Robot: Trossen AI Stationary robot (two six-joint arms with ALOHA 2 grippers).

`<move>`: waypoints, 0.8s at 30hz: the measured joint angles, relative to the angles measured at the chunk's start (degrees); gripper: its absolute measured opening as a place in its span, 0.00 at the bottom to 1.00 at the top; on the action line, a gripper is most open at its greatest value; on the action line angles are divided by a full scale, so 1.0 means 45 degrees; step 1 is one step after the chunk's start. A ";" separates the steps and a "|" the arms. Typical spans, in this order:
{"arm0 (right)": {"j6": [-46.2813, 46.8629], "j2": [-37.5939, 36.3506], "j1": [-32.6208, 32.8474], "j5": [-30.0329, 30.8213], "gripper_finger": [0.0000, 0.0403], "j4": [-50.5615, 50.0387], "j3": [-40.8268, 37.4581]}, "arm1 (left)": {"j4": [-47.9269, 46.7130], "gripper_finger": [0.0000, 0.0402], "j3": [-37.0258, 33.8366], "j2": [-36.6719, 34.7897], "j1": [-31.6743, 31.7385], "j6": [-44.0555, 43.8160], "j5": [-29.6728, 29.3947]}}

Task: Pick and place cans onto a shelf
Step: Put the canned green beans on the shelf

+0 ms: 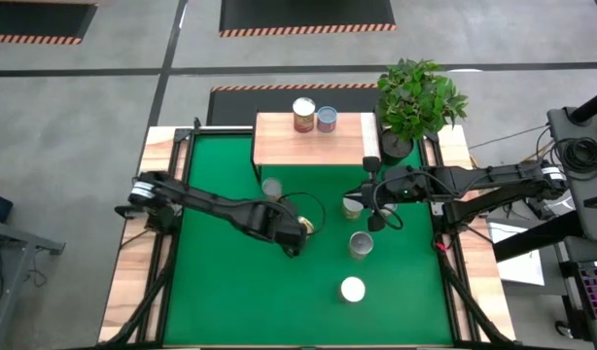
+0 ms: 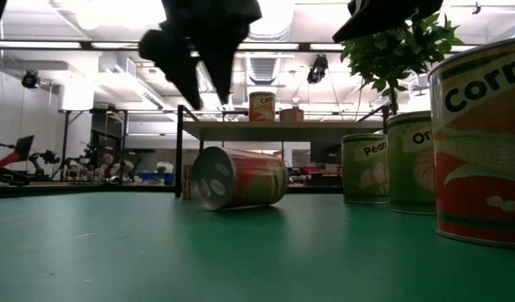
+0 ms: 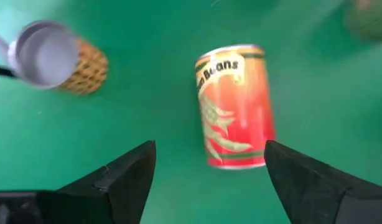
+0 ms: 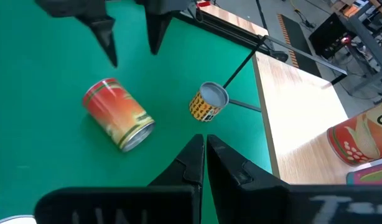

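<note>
A red-labelled can [image 3: 234, 106] lies on its side on the green table top, also in the low view [image 2: 236, 178] and the right wrist view [image 4: 119, 115]. My left gripper [image 2: 199, 67] hangs open above it, touching nothing; it also shows in the high view [image 1: 298, 233]. A pineapple can [image 4: 206, 101] stands upright near the shelf [image 1: 313, 141], which carries two cans [image 1: 314, 117]. My right gripper [image 4: 203, 155] is shut and empty, above the table's right half [image 1: 367, 197]. Three more cans [image 1: 361, 243] stand upright near it.
A potted plant [image 1: 415, 97] stands at the shelf's right end. The shelf's thin black legs [image 2: 180, 151] stand on the green top behind the lying can. Wooden borders [image 1: 133, 272] run along the table's left and right sides.
</note>
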 joint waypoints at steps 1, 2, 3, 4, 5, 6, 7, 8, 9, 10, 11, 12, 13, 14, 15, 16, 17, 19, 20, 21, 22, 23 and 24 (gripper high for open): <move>0.0000 0.0000 0.0000 0.0000 0.02 -0.0004 0.0000 | 0.0274 0.72 0.0062 0.0019 0.0000 0.0048 0.0088; -0.0004 0.0002 0.0000 -0.0002 0.02 -0.0008 0.0000 | 0.0600 0.73 0.0077 0.0019 -0.0010 0.0134 0.0158; -0.0004 0.0003 0.0000 -0.0002 0.02 -0.0009 0.0000 | 0.0921 0.74 0.0082 0.0019 -0.0015 0.0222 0.0180; -0.0007 0.0005 0.0000 -0.0001 0.02 -0.0011 0.0000 | 0.1237 0.75 0.0075 0.0019 -0.0015 0.0278 0.0195; -0.0010 0.0005 0.0000 -0.0003 0.02 -0.0020 0.0000 | 0.1413 0.76 0.0063 0.0019 -0.0015 0.0339 0.0195; -0.0010 0.0005 0.0000 -0.0004 0.02 -0.0029 0.0000 | 0.1431 0.77 0.0053 0.0023 -0.0015 0.0370 0.0204; -0.0010 0.0005 0.0000 0.0000 0.02 -0.0043 0.0000 | 0.1473 0.77 0.0054 0.0061 -0.0015 0.0352 0.0200; -0.0010 0.0005 0.0000 0.0000 0.02 -0.0052 0.0000 | 0.1585 0.78 0.0056 0.0101 -0.0015 0.0319 0.0195; -0.0006 0.0005 0.0000 -0.0001 0.02 -0.0062 0.0000 | 0.1627 0.79 0.0053 0.0147 -0.0015 0.0315 0.0197; -0.0007 0.0010 0.0000 -0.0003 0.02 -0.0062 0.0000 | 0.1620 0.80 0.0050 0.0216 -0.0015 0.0311 0.0212; -0.0018 0.0010 0.0000 -0.0001 0.02 -0.0062 0.0000 | 0.1706 0.82 0.0041 0.0278 -0.0015 0.0311 0.0271; -0.0027 0.0010 0.0000 -0.0003 0.02 -0.0060 0.0000 | 0.1911 0.84 0.0038 0.0323 -0.0013 0.0327 0.0429; -0.0036 0.0010 0.0000 -0.0001 0.02 -0.0062 0.0000 | 0.2153 0.86 0.0038 0.0350 -0.0010 0.0394 0.0606; -0.0039 0.0010 0.0000 0.0000 0.02 -0.0062 -0.0001 | 0.2354 0.89 0.0038 0.0390 -0.0010 0.0443 0.0749; -0.0039 0.0010 0.0000 0.0000 0.02 -0.0057 -0.0002 | 0.2534 0.91 0.0038 0.0438 -0.0014 0.0498 0.0823; -0.0039 0.0011 0.0000 -0.0005 0.02 -0.0062 -0.0002 | 0.2779 0.95 0.0038 0.0509 -0.0015 0.0502 0.0803; -0.0033 0.0010 0.0000 0.0000 0.02 -0.0062 -0.0001 | 0.2995 0.97 0.0038 0.0580 -0.0015 0.0505 0.0776; -0.0025 0.0014 0.0000 0.0000 0.02 -0.0065 0.0000 | 0.3206 0.98 0.0038 0.0770 -0.0015 0.0534 0.0764; -0.0029 0.0010 0.0000 0.0000 0.02 -0.0062 -0.0005 | 0.3434 0.97 0.0038 0.0860 -0.0016 0.0537 0.0710; -0.0029 0.0014 0.0000 0.0000 0.02 -0.0067 0.0000 | 0.3600 0.96 0.0038 0.0975 -0.0025 0.0549 0.0600; -0.0034 0.0015 0.0000 -0.0004 0.02 -0.0072 -0.0004 | 0.3595 0.95 0.0038 0.1087 -0.0029 0.0554 0.0569; -0.0034 0.0015 0.0000 0.0000 0.02 -0.0063 -0.0001 | 0.3572 0.93 0.0038 0.1229 -0.0029 0.0612 0.0564; -0.0034 0.0015 0.0000 -0.0005 0.02 -0.0066 -0.0002 | 0.3603 0.92 0.0038 0.1333 -0.0029 0.0707 0.0569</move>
